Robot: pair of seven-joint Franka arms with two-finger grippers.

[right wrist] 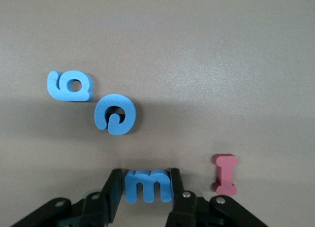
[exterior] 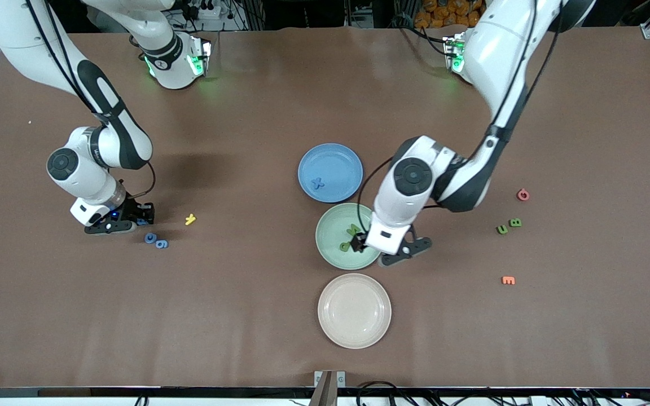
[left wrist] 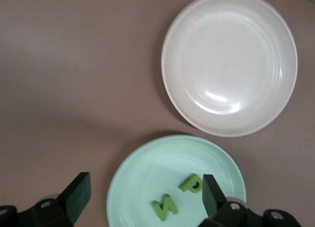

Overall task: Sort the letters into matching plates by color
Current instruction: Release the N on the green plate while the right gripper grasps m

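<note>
So two things are going on at once here. The left gripper [exterior: 365, 241] hangs over the mint green plate [exterior: 328, 232] with its fingers spread wide and nothing between them; two green letters [left wrist: 180, 194] lie in that plate right under it, so I'd call that a finished drop-off. The right gripper [right wrist: 142, 187] is down at the table toward the right arm's end, its fingers [right wrist: 113, 190] snug on either side of a blue m [right wrist: 146, 185]. That looks like a pinch, though the piece sits flat on the table, not lifted.

Next move, my guess: the right arm lifts the m and carries it to the blue plate [exterior: 342, 159], clearing the two blue pieces [right wrist: 93, 100] and the pink I [right wrist: 225, 174] just beside it. The left arm probably heads for the loose green ones toward its own end.

Counts:
- plates: three in a row, blue farthest from the front camera, mint in the middle, cream plate [exterior: 354, 310] nearest
- blue: four (one in the blue plate [exterior: 317, 182], one in the grip, two on the table)
- green: four, with two in the plate and a loose green pair [exterior: 509, 225]
- one yellow piece [exterior: 190, 219], one pink I, one red piece [exterior: 522, 195], one orange piece [exterior: 508, 280]

Nothing lies in the cream plate so far.
</note>
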